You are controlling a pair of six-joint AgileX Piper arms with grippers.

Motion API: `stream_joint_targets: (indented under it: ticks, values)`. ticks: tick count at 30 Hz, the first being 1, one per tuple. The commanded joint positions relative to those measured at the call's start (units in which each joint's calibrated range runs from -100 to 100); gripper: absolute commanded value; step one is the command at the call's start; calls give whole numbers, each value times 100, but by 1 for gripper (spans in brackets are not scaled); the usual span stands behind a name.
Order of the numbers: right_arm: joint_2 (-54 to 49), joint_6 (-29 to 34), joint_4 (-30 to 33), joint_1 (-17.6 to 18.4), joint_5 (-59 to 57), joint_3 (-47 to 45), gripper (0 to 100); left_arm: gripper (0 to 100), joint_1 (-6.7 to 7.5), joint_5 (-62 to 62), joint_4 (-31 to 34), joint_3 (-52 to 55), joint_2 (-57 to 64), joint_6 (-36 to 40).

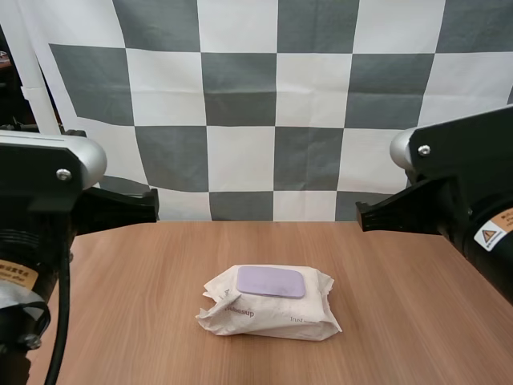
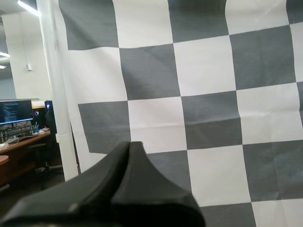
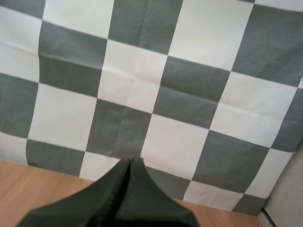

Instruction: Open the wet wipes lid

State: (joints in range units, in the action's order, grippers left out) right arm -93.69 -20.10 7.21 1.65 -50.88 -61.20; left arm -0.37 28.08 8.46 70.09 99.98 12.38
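The pack of wet wipes [image 1: 268, 303] lies on the wooden table [image 1: 401, 273], a crumpled white pouch with its printed side up. Its pale purple lid [image 1: 271, 281] sits on top of the pack and lies flat against it, closed. Nothing touches the pack.

The left arm [image 1: 48, 176] is raised well apart from the pack, on its left side. The right arm [image 1: 457, 184] is likewise raised well apart from the pack, on its right side.

In the left wrist view, the left tool [image 2: 131, 144] has its two black fingers pressed together as one dark wedge, holding nothing. In the right wrist view, the right tool [image 3: 129, 161] is closed in the same way, empty, its tips above the table's edge beyond the pack.
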Motion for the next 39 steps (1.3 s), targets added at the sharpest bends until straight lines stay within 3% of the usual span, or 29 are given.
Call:
stream_joint_targets:
  ticks: [1,6,11,14,19,21,22,23,25,26,28,33,39]
  values:
    - [567,-203,-55,-1,-487,287,0,0,-1,619,-49,-4,-154,-357]
    - [1519,-841,-471,-1,-1365,725,0,0,-1,1785,-428,-18,-765,-1984]
    - [2319,-1481,-1143,-1,-1732,1019,0,0,-1,2650,-981,-31,-1506,-2293]
    - [2708,-2056,-1541,-1,-2147,1097,0,0,-1,3501,-1620,-31,-2051,-2965]
    - [2995,-2530,-1586,-1,-2635,1097,0,1,-1,4485,-2609,-31,-2719,-3896]
    - [2995,-2617,-1586,-1,-2719,1097,0,16,-1,4682,-2780,-31,-2932,-4074]
    - [2995,-2647,-1586,-1,-2788,1097,0,30,-1,4803,-2811,-31,-3024,-4132]
    - [2995,-2721,-1586,-1,-2881,1097,9,45,-1,4872,-2820,-31,-3091,-4147]
    - [2995,-2721,-1586,-1,-2956,1097,39,91,-1,4920,-2795,-31,-3241,-4178]
    - [2995,-2721,-1586,-1,-2970,1097,60,100,-1,4935,-2783,-31,-3303,-4226]
    - [2995,-2721,-1528,-1,-3022,1097,100,100,-1,5006,-2656,-19,-3390,-4226]
    - [2995,-2890,-1422,-1,-3038,1097,100,100,-1,5201,-2583,66,-3407,-4534]
    - [3059,-3396,-1751,-1,-3106,1097,100,100,-1,5507,-2920,242,-3407,-5594]
